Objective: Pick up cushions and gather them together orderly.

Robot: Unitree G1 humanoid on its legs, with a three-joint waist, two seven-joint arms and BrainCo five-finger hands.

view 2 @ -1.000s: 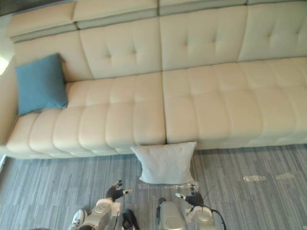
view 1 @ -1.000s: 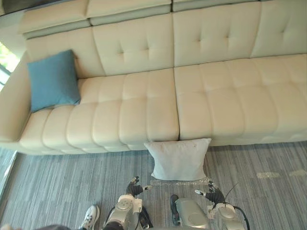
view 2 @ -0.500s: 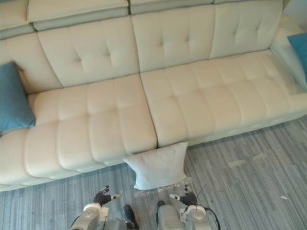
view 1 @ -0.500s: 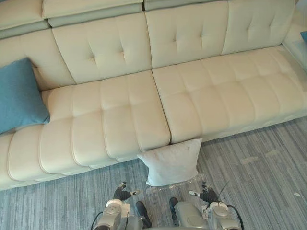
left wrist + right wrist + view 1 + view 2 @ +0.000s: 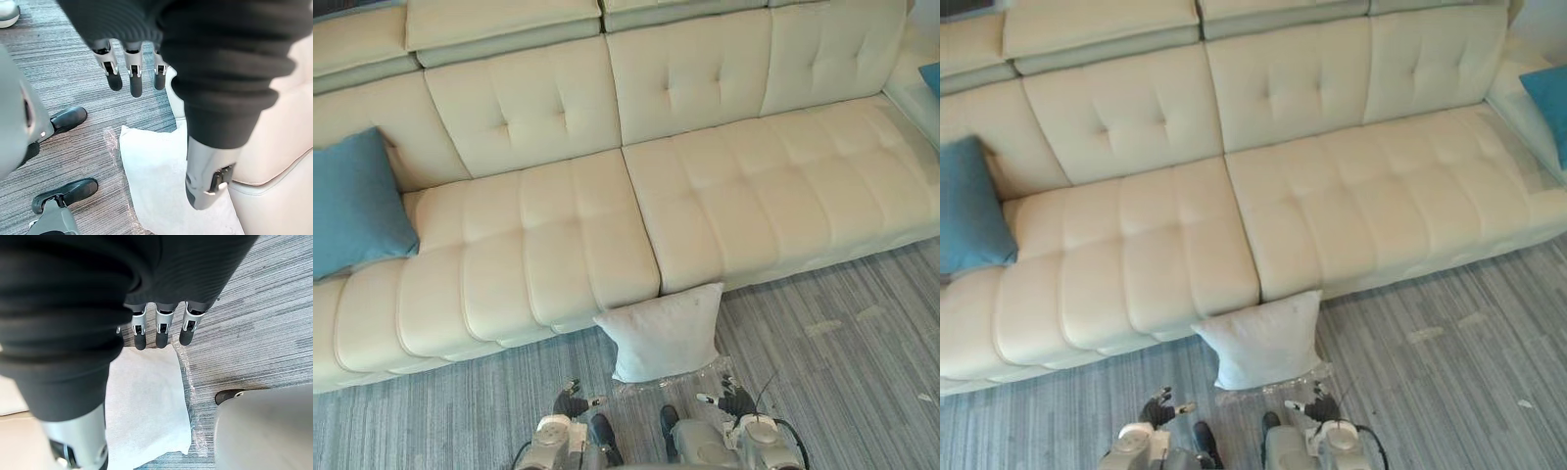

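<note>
Step in hand: the reach for the first cushion, with nothing lifted yet. The pale grey square fabric cushion (image 5: 664, 333) stands on the grey striped carpet (image 5: 842, 392), leaning against the front edge of the cream tufted leather sofa (image 5: 705, 196). There is crinkled clear plastic wrap (image 5: 710, 375) on the floor at its lower edge.

The left hand (image 5: 571, 402) and right hand (image 5: 732, 400) hang low just short of it, one toward each lower corner. Both wrist views show fingers straight and loose, grasping nothing.

Next move, likely: bring both hands forward to either side of the pale cushion, close on it and lift it onto the seat, toward a blue one. It looks soft, so it should squash under grip, and the plastic may cling.

Count: three cushions, one pale grey and two blue. The blue square fabric cushion (image 5: 357, 201) leans at the sofa's left end; the second blue cushion (image 5: 1547, 98) shows in part at the far right end. One sofa.
</note>
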